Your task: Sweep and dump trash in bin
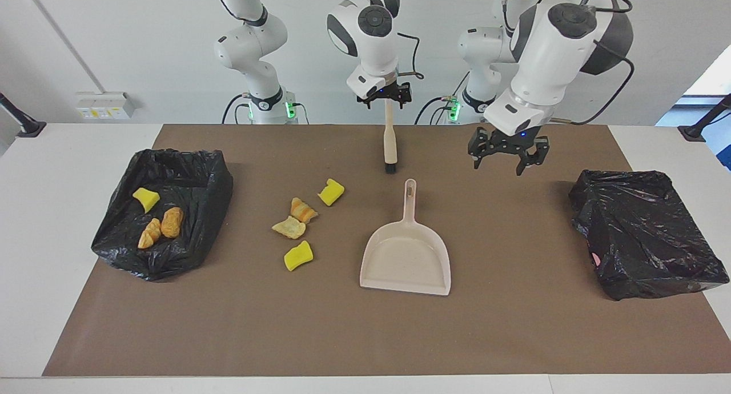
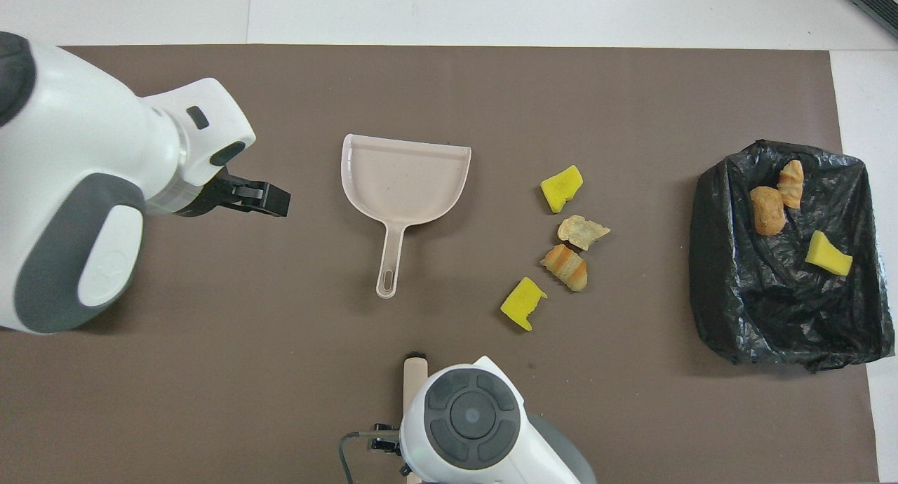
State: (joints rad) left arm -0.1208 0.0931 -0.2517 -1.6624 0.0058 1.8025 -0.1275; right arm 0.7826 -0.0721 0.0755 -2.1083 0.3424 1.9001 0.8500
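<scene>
Several scraps of trash lie together on the brown mat: two yellow sponge pieces [image 1: 330, 192] [image 1: 298, 256] and two orange-tan chunks [image 1: 303, 210] [image 1: 289, 228]. The bin [image 1: 197, 171], lined with a black bag, stands at the right arm's end. It holds a yellow piece [image 1: 146, 199] and two orange chunks [image 1: 171, 221]. The beige dustpan [image 1: 405, 257] lies flat mid-mat. The brush [image 1: 390, 145] points its bristles at the dustpan's handle. My right gripper [image 1: 386, 102] hangs open over the brush's handle end. My left gripper [image 1: 499, 169] is open, over bare mat beside the dustpan.
A second black bag [image 1: 645, 234] sits bunched at the left arm's end of the mat; the left arm covers it in the overhead view. White table borders the mat [image 2: 449, 91] on all sides but the robots'.
</scene>
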